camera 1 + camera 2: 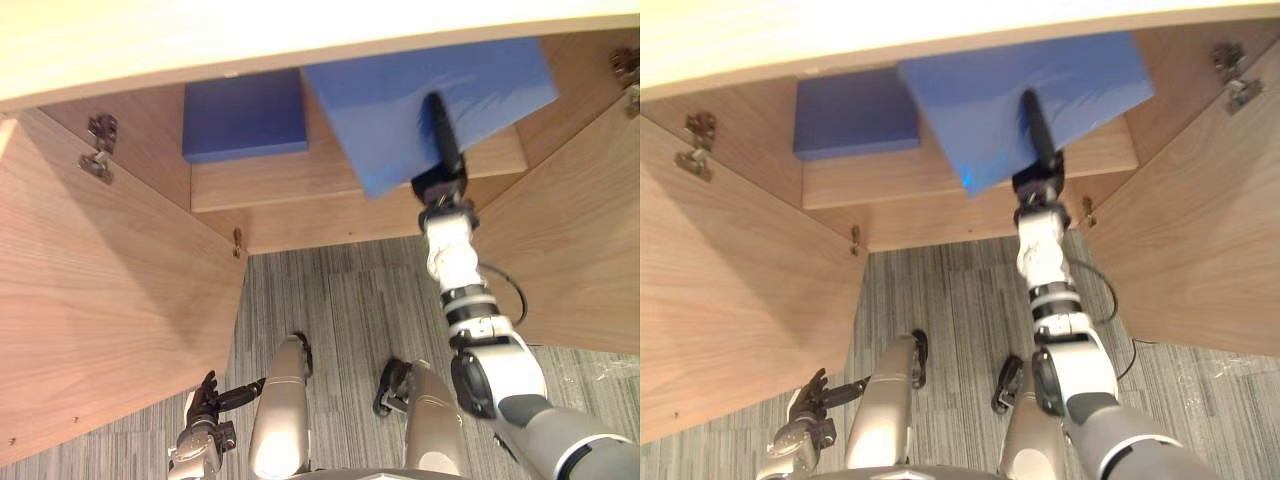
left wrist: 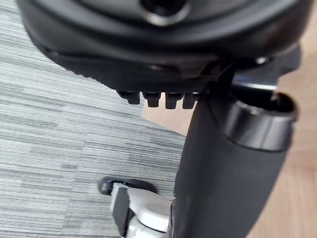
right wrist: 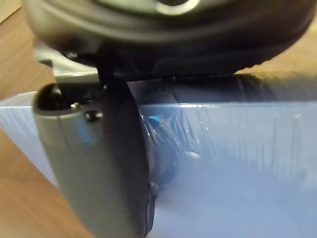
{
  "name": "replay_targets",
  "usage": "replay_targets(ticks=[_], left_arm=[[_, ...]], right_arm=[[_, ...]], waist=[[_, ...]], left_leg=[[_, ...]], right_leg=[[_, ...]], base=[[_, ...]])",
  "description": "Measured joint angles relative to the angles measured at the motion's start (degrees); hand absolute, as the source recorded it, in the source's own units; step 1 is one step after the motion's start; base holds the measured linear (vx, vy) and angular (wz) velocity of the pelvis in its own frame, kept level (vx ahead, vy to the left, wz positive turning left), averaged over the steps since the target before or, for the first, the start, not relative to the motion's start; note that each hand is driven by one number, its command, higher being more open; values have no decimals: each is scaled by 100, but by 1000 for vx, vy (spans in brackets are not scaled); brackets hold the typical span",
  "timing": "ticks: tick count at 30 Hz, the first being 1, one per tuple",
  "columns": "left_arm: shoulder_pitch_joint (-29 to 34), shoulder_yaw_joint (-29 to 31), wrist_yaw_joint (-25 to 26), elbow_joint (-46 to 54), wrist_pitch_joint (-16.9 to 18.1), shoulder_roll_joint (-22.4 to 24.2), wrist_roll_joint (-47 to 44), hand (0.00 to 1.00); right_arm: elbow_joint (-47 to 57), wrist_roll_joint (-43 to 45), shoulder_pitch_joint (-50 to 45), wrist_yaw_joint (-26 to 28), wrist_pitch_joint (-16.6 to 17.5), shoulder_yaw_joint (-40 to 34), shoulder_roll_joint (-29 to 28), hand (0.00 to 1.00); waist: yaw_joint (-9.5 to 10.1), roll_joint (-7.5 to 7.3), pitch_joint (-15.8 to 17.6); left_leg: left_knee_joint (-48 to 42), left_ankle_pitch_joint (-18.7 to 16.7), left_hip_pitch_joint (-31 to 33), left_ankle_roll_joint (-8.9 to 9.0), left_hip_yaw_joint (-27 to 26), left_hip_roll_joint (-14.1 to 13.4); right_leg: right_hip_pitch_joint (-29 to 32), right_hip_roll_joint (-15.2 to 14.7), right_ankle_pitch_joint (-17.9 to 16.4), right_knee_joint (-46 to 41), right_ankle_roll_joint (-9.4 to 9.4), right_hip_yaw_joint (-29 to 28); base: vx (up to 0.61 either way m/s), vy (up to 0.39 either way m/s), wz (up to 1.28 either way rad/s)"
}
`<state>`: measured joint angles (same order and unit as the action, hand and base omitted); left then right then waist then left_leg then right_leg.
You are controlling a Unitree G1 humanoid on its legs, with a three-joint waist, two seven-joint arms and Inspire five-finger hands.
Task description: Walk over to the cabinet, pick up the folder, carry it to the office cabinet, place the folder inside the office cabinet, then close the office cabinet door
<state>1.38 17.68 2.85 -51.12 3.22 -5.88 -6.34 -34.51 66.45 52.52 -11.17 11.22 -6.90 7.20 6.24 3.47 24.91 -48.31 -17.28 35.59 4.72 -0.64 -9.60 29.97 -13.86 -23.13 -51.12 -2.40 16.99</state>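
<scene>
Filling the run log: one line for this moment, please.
phase: placing | right hand pinches folder over cabinet shelf | left hand idle | doors open

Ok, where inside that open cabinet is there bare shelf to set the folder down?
Bare shelf runs in front of the dark blue folder, up to the front edge, and a small strip lies by the right wall. The middle is crowded: the folder held by the right robot hand covers it.

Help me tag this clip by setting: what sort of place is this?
Probably an office: a wooden cabinet with both doors open, grey striped carpet, and a blue folder in the right hand.
</scene>
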Motion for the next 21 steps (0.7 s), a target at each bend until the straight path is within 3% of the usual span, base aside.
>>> replay_targets(ticks=[9,14,21], left_arm=[[-61,-47,41,167,-3,142,-440,100],[-76,-33,242,248,-13,162,-883,100],[-80,-57,475,251,-126,427,-1126,100]], right_arm=[[-1087,713,2039,-579,92,-65,743,0],[-1547,1265,2921,-985,310,418,1147,0],[-2104,1713,3321,-1431,384,951,1357,0]], waist=[[91,120,147],[163,220,194],[246,334,255]], left_leg=[[-486,-126,729,-29,224,54],[-743,-124,1203,-26,478,200],[-937,-73,1750,61,634,429]], right_leg=[[542,-291,-181,-707,142,389],[917,-472,-268,-1208,192,520],[1405,-695,-416,-1619,159,521]], base=[[23,-23,15],[-30,-40,28],[-65,-27,22]])
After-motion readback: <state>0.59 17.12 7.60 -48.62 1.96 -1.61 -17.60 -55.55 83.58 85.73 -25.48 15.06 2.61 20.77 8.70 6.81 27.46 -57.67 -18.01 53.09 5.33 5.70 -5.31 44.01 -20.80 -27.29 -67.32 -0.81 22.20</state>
